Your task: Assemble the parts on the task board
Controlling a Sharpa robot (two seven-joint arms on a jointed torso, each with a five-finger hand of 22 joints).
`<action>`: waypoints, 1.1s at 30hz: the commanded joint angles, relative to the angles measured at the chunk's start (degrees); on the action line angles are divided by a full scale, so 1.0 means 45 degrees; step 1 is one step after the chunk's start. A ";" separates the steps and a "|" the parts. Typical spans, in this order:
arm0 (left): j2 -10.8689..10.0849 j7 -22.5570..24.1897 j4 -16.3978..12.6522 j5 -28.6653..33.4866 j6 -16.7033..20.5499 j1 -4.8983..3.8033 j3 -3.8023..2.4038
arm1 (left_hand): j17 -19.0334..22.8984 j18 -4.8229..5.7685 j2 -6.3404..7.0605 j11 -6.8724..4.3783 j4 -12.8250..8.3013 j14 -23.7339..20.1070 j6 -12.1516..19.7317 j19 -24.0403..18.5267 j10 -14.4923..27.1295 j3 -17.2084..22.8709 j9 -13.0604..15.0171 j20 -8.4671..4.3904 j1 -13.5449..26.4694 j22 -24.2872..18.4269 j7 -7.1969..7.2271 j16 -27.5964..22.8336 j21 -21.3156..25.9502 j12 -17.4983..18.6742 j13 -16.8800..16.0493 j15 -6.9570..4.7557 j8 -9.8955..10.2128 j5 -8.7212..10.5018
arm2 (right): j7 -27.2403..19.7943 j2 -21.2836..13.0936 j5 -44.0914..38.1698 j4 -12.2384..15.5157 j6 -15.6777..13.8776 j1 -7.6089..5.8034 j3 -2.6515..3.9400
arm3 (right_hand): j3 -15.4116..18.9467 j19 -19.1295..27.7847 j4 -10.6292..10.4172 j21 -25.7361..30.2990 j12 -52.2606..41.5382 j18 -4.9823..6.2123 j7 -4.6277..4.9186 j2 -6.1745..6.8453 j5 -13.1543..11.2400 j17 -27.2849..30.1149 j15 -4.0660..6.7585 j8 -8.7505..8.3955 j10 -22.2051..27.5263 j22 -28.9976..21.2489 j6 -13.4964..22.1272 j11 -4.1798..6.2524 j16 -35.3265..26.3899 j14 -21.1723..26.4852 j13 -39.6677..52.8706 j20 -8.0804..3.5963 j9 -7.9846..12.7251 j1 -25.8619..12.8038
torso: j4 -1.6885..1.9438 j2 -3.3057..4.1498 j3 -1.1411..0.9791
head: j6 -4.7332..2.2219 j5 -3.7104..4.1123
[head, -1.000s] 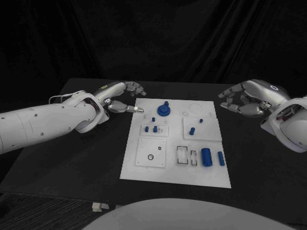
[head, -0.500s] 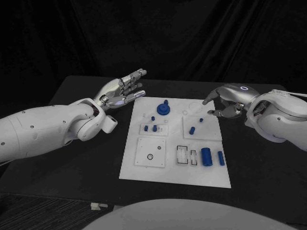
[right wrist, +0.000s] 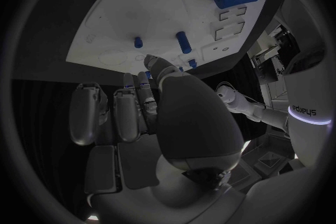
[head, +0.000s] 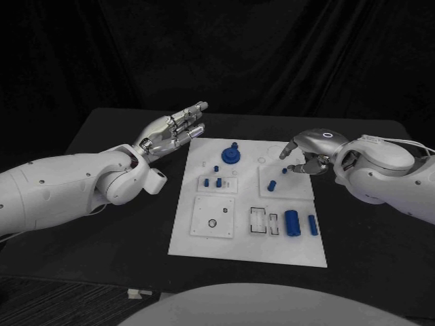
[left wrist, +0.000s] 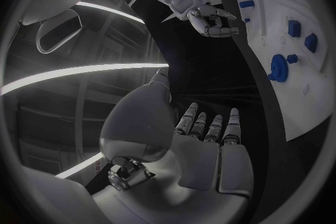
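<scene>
Fingers of the left hand (head: 175, 127) straight and side by side, palm turned sideways, holding nothing; it sits over the black table (head: 110, 129) just off the far left corner of the task board (head: 247, 248). Right hand (head: 306, 157) fingers curled and pointing down over the board's far right part, tips near a small blue peg (head: 284, 170); contact cannot be told (nothing seen between them). Board lies flat mid-table. On it: a blue round knobbed part (head: 232, 155) at the far middle, a large blue cylinder (head: 292, 223) and a slimmer blue one (head: 314, 225) lying near the right edge, short blue pegs (head: 213, 182) left of centre.
</scene>
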State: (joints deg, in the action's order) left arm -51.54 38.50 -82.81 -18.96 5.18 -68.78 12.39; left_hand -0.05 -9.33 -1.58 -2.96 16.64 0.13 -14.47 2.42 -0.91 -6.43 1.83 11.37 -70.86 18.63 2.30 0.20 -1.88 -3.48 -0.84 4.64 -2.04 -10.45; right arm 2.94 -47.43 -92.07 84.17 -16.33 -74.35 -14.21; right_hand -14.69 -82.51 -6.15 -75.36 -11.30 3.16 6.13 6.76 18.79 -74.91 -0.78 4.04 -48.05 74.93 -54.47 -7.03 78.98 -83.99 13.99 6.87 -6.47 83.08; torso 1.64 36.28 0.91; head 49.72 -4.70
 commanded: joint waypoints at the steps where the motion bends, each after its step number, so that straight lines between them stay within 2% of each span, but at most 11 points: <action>1: 0.0021 0.1625 -0.0054 0.0330 -0.0323 0.0032 -0.0012 | 0.0011 -0.0196 -0.0124 0.0163 0.0037 -0.0030 -0.0073 0.0002 -0.0044 -0.0161 0.0001 0.0208 -0.0014 -0.0026 -0.0073 -0.0045 -0.0004 -0.0043 -0.0003 0.0169 0.0058 -0.0157 | 0.0237 0.0104 -0.0254 -0.0148 0.0193 0.0086 0.0010 | -0.0014 0.0018 0.0057 0.0069 -0.0024 0.0067 -0.0015 -0.0062 -0.0167 -0.0211 -0.0110 0.0039 -0.0219 0.2327 -0.0144 0.0029 0.0012 -0.0228 -0.0096 0.0087 -0.0022 -0.0089 | -0.0001 -0.0011 0.0003 | 0.0003 0.0025; 4: 0.0022 0.1601 -0.0061 0.0331 -0.0292 0.0053 -0.0012 | 0.0011 -0.0199 -0.0137 0.0213 0.0042 -0.0030 -0.0080 0.0017 -0.0059 -0.0204 0.0001 0.0273 -0.0028 -0.0046 -0.0063 -0.0045 -0.0007 -0.0066 -0.0008 0.0203 0.0058 -0.0204 | 0.0298 0.0237 -0.0256 -0.0304 0.0251 0.0156 0.0011 | -0.0030 0.0009 0.0069 0.0064 -0.0087 0.0064 -0.0023 -0.0076 -0.0175 -0.0196 -0.0140 0.0032 -0.0434 0.2330 -0.0177 0.0053 0.0018 -0.0230 -0.0149 0.0108 -0.0029 -0.0104 | -0.0048 -0.0012 0.0006 | 0.0003 0.0024; 7: 0.0047 0.1571 -0.0062 0.0332 -0.0339 0.0074 -0.0012 | 0.0011 -0.0205 -0.0224 0.0258 0.0032 -0.0030 -0.0043 0.0028 -0.0056 -0.0226 -0.0005 0.0317 -0.0068 -0.0080 -0.0055 -0.0045 -0.0007 -0.0051 -0.0003 0.0217 0.0067 -0.0266 | 0.0354 0.0338 -0.0257 -0.0455 0.0243 0.0263 0.0012 | -0.0146 -0.0006 0.0160 0.0057 -0.0076 0.0063 -0.0013 -0.0077 0.0145 -0.0157 -0.0170 -0.0012 -0.0627 0.2333 -0.0176 0.0055 0.0016 -0.0227 -0.0291 0.0137 -0.0021 -0.0037 | 0.0001 -0.0015 0.0012 | 0.0021 0.0097; 9: 0.0067 0.1553 -0.0053 0.0332 -0.0371 0.0083 -0.0011 | 0.0011 -0.0207 -0.0294 0.0270 0.0021 -0.0030 -0.0035 0.0036 -0.0050 -0.0244 -0.0006 0.0355 -0.0127 -0.0102 -0.0072 -0.0045 -0.0008 -0.0037 0.0001 0.0224 0.0068 -0.0321 | 0.0358 0.0397 -0.0257 -0.0552 0.0211 0.0317 0.0014 | -0.0171 -0.0003 0.0183 0.0069 -0.0021 0.0064 0.0033 -0.0049 0.0176 -0.0127 -0.0185 -0.0060 -0.0622 0.2330 -0.0089 0.0042 0.0004 -0.0219 -0.0364 0.0151 0.0017 -0.0048 | 0.0012 -0.0021 0.0013 | 0.0034 0.0114; 15: 0.0102 0.1496 -0.0028 0.0332 -0.0446 0.0113 -0.0011 | 0.0011 -0.0214 -0.0483 0.0325 -0.0011 -0.0030 -0.0020 0.0072 -0.0046 -0.0360 -0.0007 0.0469 -0.0400 -0.0166 -0.0085 -0.0045 -0.0016 -0.0029 0.0002 0.0272 0.0068 -0.0592 | 0.0331 0.0550 -0.0258 -0.0786 0.0150 0.0481 0.0015 | -0.0190 -0.0009 0.0151 0.0084 0.0021 0.0068 0.0108 -0.0045 -0.0309 -0.0086 -0.0230 0.0006 -0.0974 0.2327 -0.0292 0.0059 0.0020 -0.0216 -0.0598 0.0199 0.0053 -0.0223 | -0.0008 -0.0021 0.0015 | 0.0020 0.0062; 22: 0.0144 0.1450 0.0030 0.0332 -0.0522 0.0161 -0.0011 | 0.0011 -0.0218 -0.0626 0.0431 -0.0021 -0.0030 0.0000 0.0107 -0.0051 -0.0486 -0.0009 0.0557 -0.0584 -0.0205 -0.0059 -0.0045 -0.0025 -0.0034 0.0000 0.0362 0.0070 -0.0769 | 0.0250 0.0685 -0.0258 -0.0993 -0.0022 0.0618 0.0017 | -0.0338 -0.0041 0.0189 0.0047 -0.0045 0.0060 0.0174 -0.0068 -0.0294 -0.0096 -0.0228 0.0099 -0.1594 0.2340 -0.0665 0.0113 0.0077 -0.0236 -0.0765 0.0203 0.0012 -0.0202 | 0.0000 -0.0026 0.0011 | 0.0027 0.0058; 25: 0.0176 0.1448 0.0063 0.0332 -0.0553 0.0195 -0.0011 | 0.0011 -0.0223 -0.0780 0.0532 -0.0059 -0.0030 -0.0084 0.0161 -0.0068 -0.0611 0.0003 0.0645 -0.0820 -0.0206 -0.0097 -0.0045 -0.0042 -0.0063 -0.0006 0.0478 0.0057 -0.1026 | 0.0223 0.0749 -0.0258 -0.1102 -0.0075 0.0672 0.0017 | -0.0408 -0.0051 0.0209 0.0032 -0.0033 0.0057 0.0207 -0.0064 -0.0223 -0.0086 -0.0226 0.0111 -0.1735 0.2346 -0.0745 0.0122 0.0082 -0.0236 -0.0821 0.0201 0.0003 -0.0178 | -0.0009 -0.0016 0.0017 | 0.0003 0.0038; 27: 0.0208 0.1474 0.0086 0.0332 -0.0538 0.0217 -0.0011 | 0.0007 -0.0233 -0.0966 0.0684 -0.0097 -0.0021 -0.0487 0.0305 -0.0143 -0.0787 0.0050 0.0782 -0.1148 -0.0085 -0.0274 -0.0041 -0.0092 -0.0191 -0.0031 0.0607 -0.0001 -0.1425 | 0.0195 0.0789 -0.0258 -0.1178 -0.0115 0.0703 0.0018 | -0.0451 -0.0054 0.0219 0.0028 -0.0029 0.0056 0.0219 -0.0064 -0.0203 -0.0082 -0.0225 0.0118 -0.1819 0.2347 -0.0789 0.0124 0.0085 -0.0236 -0.0851 0.0199 -0.0003 -0.0162 | -0.0018 -0.0020 0.0022 | -0.0007 0.0034; 33: 0.0280 0.1502 0.0122 0.0332 -0.0476 0.0257 -0.0011 | -0.0035 -0.0244 -0.1096 0.0748 -0.0123 0.0086 -0.0727 0.0551 -0.0207 -0.0950 0.0069 0.0901 -0.1498 0.0207 -0.0380 0.0005 -0.0191 -0.0285 -0.0046 0.0686 -0.0025 -0.1796 | 0.0140 0.0849 -0.0258 -0.1300 -0.0194 0.0771 0.0018 | -0.0732 -0.0097 0.0285 -0.0044 0.0012 0.0045 0.0294 -0.0041 -0.0206 -0.0115 -0.0146 0.0230 -0.2422 0.2370 -0.1192 0.0233 0.0153 -0.0266 -0.1056 0.0149 -0.0101 -0.0068 | -0.0007 -0.0020 0.0019 | 0.0009 0.0044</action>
State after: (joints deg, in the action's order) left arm -50.42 38.72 -82.24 -17.95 3.50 -67.72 12.40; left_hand -0.12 -9.31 -6.47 0.14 16.10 0.40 -17.39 4.74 -1.76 -10.48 2.07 15.32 -77.02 19.43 0.43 0.21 -2.46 -4.46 -0.97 7.42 -2.05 -18.31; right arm 3.25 -43.66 -92.76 78.45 -16.15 -71.04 -14.17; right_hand -17.80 -82.72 -4.81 -75.25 -11.31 3.15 7.46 6.55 17.66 -74.91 -1.54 4.89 -58.69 74.91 -59.70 -5.99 79.48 -83.95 9.31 7.49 -6.91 82.37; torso 1.62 36.17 1.00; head 49.72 -4.47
